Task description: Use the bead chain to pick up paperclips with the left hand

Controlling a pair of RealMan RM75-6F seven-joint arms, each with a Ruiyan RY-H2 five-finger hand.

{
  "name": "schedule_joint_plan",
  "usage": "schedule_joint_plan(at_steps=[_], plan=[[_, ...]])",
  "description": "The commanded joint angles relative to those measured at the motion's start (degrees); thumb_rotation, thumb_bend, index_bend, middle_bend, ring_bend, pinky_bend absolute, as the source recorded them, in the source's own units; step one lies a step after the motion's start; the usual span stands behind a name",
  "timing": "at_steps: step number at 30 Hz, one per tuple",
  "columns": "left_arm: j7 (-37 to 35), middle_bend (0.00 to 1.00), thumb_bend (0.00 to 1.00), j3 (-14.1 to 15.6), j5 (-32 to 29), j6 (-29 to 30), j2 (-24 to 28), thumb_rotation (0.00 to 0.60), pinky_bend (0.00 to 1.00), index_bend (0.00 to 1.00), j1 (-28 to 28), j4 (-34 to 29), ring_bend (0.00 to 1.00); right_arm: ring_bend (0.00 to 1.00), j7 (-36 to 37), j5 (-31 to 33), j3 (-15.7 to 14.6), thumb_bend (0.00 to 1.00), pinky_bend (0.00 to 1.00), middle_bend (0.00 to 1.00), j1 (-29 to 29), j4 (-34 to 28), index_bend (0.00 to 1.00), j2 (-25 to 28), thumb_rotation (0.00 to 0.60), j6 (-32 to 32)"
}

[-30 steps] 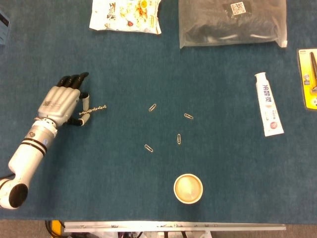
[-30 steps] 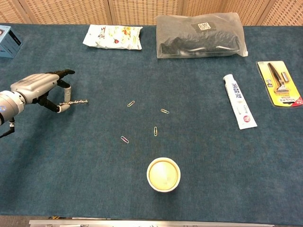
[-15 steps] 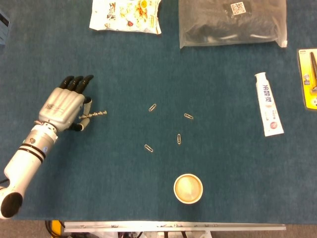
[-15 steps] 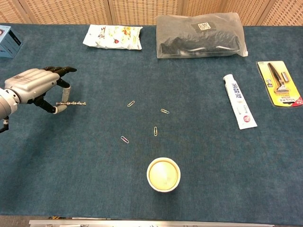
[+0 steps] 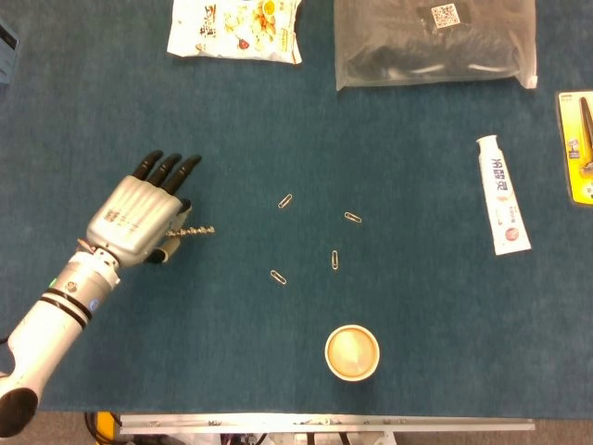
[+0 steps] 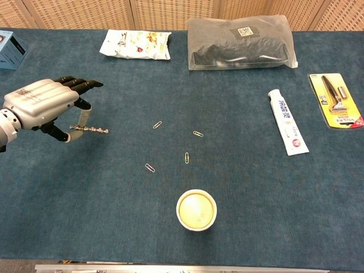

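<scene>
My left hand [image 5: 137, 220] [image 6: 41, 104] hovers over the left part of the blue table, palm down. It pinches a short bead chain [image 5: 194, 231] [image 6: 90, 130] that sticks out to the right. Several paperclips lie spread on the cloth right of it: one at the top left [image 5: 285, 201] [image 6: 157, 124], one at the right [image 5: 352, 218] [image 6: 197, 133], one in the middle [image 5: 334, 260] [image 6: 186, 157], and one nearest the hand [image 5: 277, 277] [image 6: 149, 168]. The chain's tip is well left of them all. My right hand is not in either view.
A paper cup [image 5: 352, 352] [image 6: 196, 210] stands near the front edge. A toothpaste tube [image 5: 501, 194] and a razor pack [image 6: 335, 99] lie at the right. A snack bag [image 5: 234, 28], a dark plastic bag [image 5: 435, 42] and a blue box [image 6: 11, 49] lie along the back.
My left hand has moved right and towards the front, carrying the bead chain closer to the paperclips. The paperclips have not moved.
</scene>
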Motion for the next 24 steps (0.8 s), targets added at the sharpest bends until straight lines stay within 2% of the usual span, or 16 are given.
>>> schedule_joint_plan(at_steps=[1, 14, 24], plan=[[2.93, 0.0, 0.35, 0.7, 0.95, 0.86, 0.48, 0.6, 0.05, 0.61, -0.28, -2.35, 0.0, 0.2, 0.69, -0.11, 0.06, 0.63, 0.33, 0.35, -0.4, -0.03, 0.44, 0.29, 0.6, 0.64], [14.14, 0.0, 0.35, 2.56, 0.39, 1.55, -0.23, 0.6, 0.05, 0.62, -1.61, -7.81, 0.0, 0.2, 5.64, 0.16, 0.75, 0.63, 0.33, 0.36, -2.83, 0.21, 0.44, 1.68, 0.6, 4.75], [19.67, 0.0, 0.35, 3.53, 1.06, 2.91, -2.26, 0.6, 0.05, 0.62, -2.01, -9.86, 0.0, 0.2, 8.89, 1.37, 1.57, 0.63, 0.33, 0.35, -4.14, 0.74, 0.44, 2.41, 0.6, 6.28]])
